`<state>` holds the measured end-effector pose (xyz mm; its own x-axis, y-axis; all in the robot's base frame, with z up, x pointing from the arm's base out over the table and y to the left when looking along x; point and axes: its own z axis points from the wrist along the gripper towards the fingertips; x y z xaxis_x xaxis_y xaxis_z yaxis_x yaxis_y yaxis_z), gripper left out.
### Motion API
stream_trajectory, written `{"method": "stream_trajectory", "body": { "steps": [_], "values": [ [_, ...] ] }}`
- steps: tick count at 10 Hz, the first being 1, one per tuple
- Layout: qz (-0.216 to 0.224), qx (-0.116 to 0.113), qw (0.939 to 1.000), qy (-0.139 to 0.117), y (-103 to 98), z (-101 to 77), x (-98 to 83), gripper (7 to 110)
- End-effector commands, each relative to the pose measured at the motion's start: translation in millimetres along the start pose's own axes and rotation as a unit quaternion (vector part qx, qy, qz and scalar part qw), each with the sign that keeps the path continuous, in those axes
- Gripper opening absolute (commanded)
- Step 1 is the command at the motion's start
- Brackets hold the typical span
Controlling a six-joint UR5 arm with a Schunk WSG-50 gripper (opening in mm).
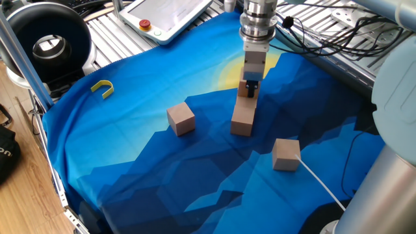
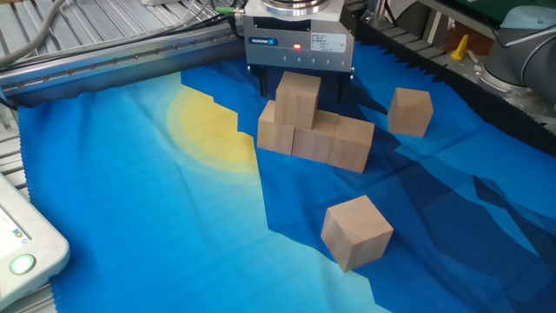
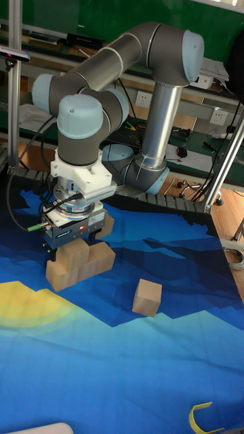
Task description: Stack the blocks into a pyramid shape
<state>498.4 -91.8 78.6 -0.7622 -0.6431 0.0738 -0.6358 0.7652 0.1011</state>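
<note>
Blocks: three form a bottom row (image 2: 317, 137) on the blue-and-yellow cloth (image 2: 156, 226), touching side by side, near the cloth's far edge as seen from the other fixed view. A fourth block (image 2: 297, 98) sits on top of that row, over its left half in that view. In one fixed view the row is seen end-on, so the stack (image 1: 244, 112) reads as a single column.

Gripper (image 2: 299, 94) hangs straight down over the stack, one finger on each side of the top block. Whether the pads press the block or stand just clear of it cannot be told from any view; the gripper body hides the contact in the tall fixed view (image 3: 73, 254).

Loose blocks: one (image 2: 410, 112) lies beside the stack toward the cloth's right edge in the other fixed view, apart from it. Another (image 2: 356, 231) lies nearer the front edge, well apart from the stack, turned at an angle to the row.

Surroundings: small yellow U-shaped piece (image 1: 103, 88) near the cloth's left corner in one fixed view, well away from all blocks. White tablet-like pendant (image 1: 168, 15) on the slatted metal table (image 1: 107, 29) beyond the cloth. Black cables (image 1: 331, 36) run along the table behind the arm. A white cable (image 1: 320, 183) crosses the cloth just beside one loose block (image 1: 286, 154).
</note>
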Motion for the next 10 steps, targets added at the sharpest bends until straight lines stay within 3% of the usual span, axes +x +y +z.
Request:
{"method": "stream_trajectory", "body": {
  "steps": [1,3,4,5,6,8,9,10],
  "values": [
    [0.013,0.007,0.9997,0.021,-1.9,-20.2,5.6,110],
    [0.013,0.014,0.9994,0.030,-7.5,-61.8,0.0,110],
    [0.033,0.007,0.9993,0.015,-2.8,-78.4,-10.9,110],
    [0.053,0.010,0.9981,-0.030,-5.4,-82.9,-32.5,110],
    [0.068,-0.011,0.9961,-0.055,2.8,-83.8,-47.4,110],
    [0.124,0.041,0.9907,-0.039,-33.0,-77.8,-46.0,110],
    [0.181,0.031,0.9821,-0.042,-35.2,-72.6,-55.5,88],
    [0.228,0.034,0.9727,-0.030,-41.3,-67.5,-54.2,88]
  ]
}}
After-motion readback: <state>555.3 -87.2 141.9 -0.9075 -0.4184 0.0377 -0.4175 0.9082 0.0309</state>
